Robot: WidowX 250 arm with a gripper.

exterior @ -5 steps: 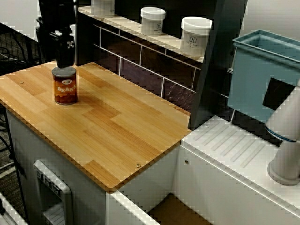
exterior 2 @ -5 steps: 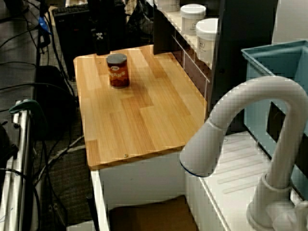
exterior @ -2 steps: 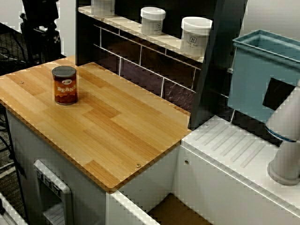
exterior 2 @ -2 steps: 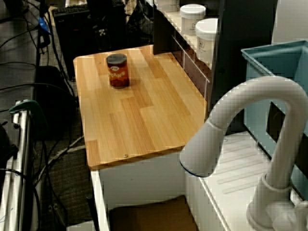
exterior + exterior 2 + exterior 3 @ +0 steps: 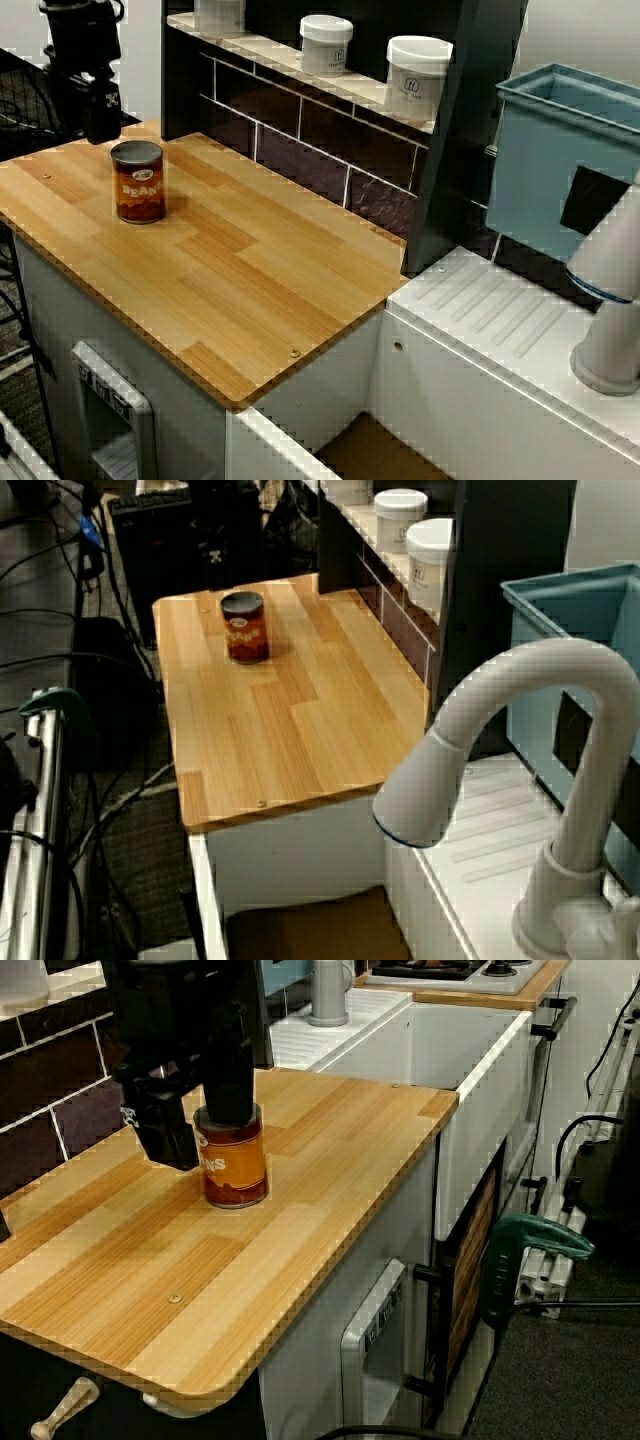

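Side view: gripper [image 5: 203, 1130], jaws spread and empty, hangs raised over the counter's [image 5: 330, 1150] outer end. Upright can [image 5: 232, 1155] stands just inward, apart from it.

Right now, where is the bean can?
In the view facing the shelf, the bean can stands upright at the left of the wooden worktop, just right of the pincer.

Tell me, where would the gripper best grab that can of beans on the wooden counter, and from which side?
Grip the can of beans across its round side wall, in the upper half, coming straight down from above. It stands upright on the wooden counter with nothing touching it, so fingers can probably drop on two opposite sides. The top is flat and wide, giving little to pinch.
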